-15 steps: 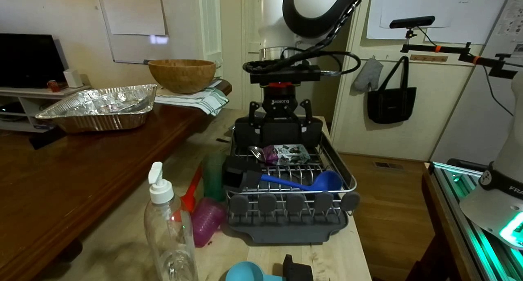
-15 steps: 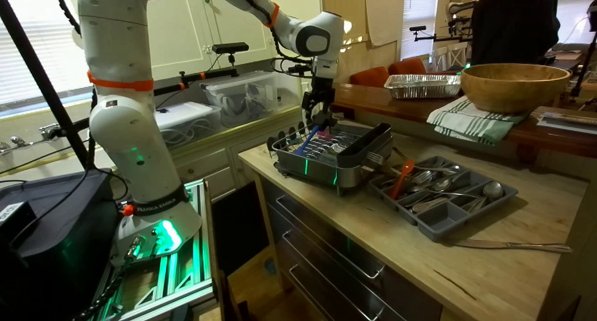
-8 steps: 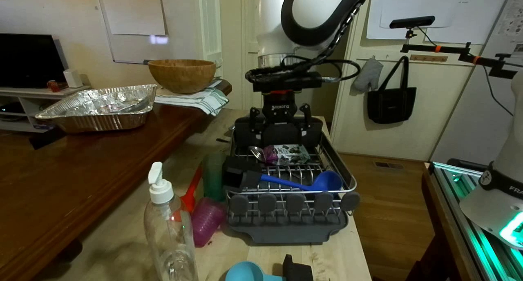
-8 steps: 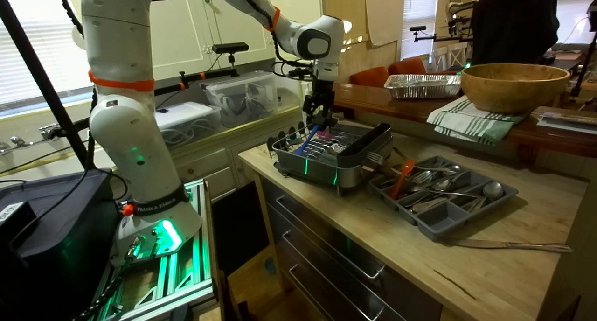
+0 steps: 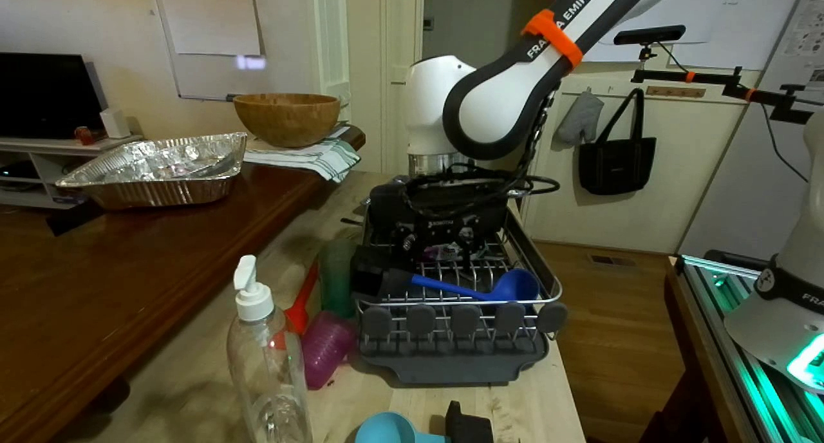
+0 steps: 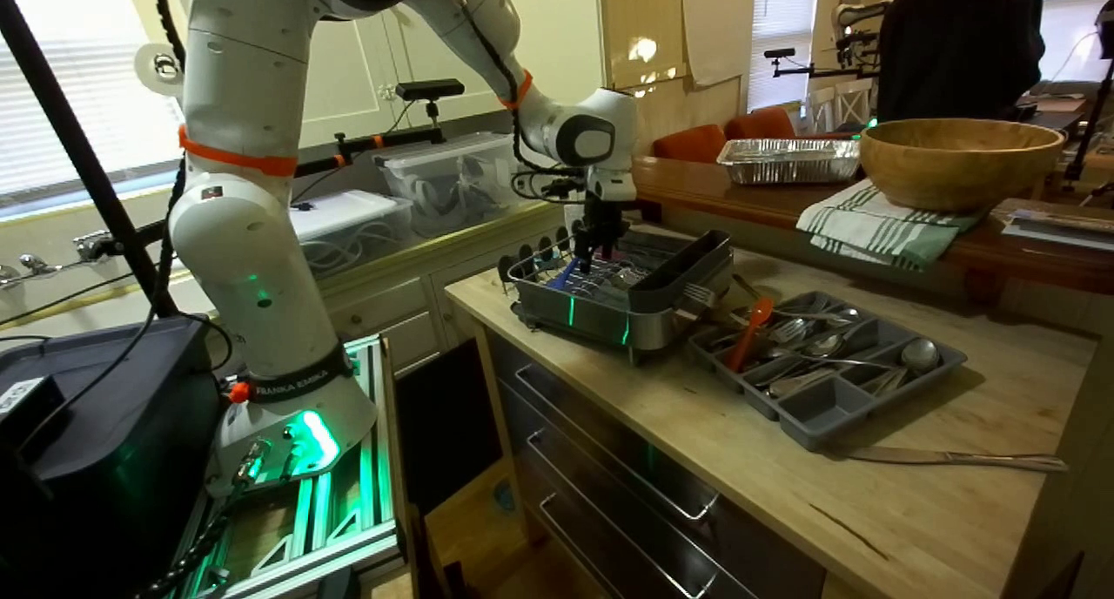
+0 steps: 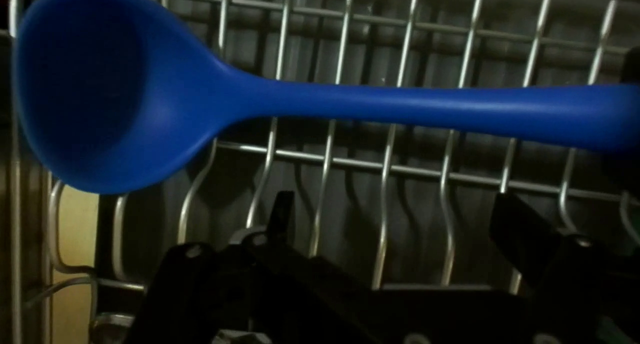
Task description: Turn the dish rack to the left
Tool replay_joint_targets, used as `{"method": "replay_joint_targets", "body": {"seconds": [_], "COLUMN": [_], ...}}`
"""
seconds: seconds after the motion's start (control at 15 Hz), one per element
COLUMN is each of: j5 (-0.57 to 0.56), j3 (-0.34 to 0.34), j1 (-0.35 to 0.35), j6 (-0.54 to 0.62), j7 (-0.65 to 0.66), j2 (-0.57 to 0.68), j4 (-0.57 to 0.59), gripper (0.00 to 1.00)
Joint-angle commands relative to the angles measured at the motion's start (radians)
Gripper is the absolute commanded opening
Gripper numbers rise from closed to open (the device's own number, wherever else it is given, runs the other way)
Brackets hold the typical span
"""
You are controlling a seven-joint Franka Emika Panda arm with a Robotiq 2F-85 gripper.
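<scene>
Dish rack [image 5: 450,367] stays put on the counter [image 5: 347,401]; over its wires [image 7: 386,171] the claw [image 7: 394,206], fingers [image 7: 282,211] apart, has just dropped low, probably seeking a hold for the turn, which seems yet to begin. Rightward, the arm [image 5: 489,111] slopes upward, its wrist [image 5: 434,165] pointing straight down.
</scene>
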Motion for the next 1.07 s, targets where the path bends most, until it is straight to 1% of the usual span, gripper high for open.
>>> {"method": "replay_joint_targets", "body": {"seconds": [0.0,0.2,0.47,0.53,0.73,1.0], "j5": [0.005,-0.002,-0.004,-0.006,0.0,0.017], "j3": [-0.032,-0.056,-0.07,-0.069,-0.062,-0.05], "j1": [0.015,0.015,0.016,0.018,0.021,0.021], "j6": [0.092,0.125,0.126,0.12,0.118,0.122], "j7": [-0.012,-0.008,-0.016,-0.022,-0.044,-0.073], "j2": [0.035,0.047,0.065,0.068,0.067,0.062], "j4": [-0.016,-0.017,0.016,0.023,0.023,0.013], "gripper": [1.0,1.0,1.0,0.94,0.99,1.0]}}
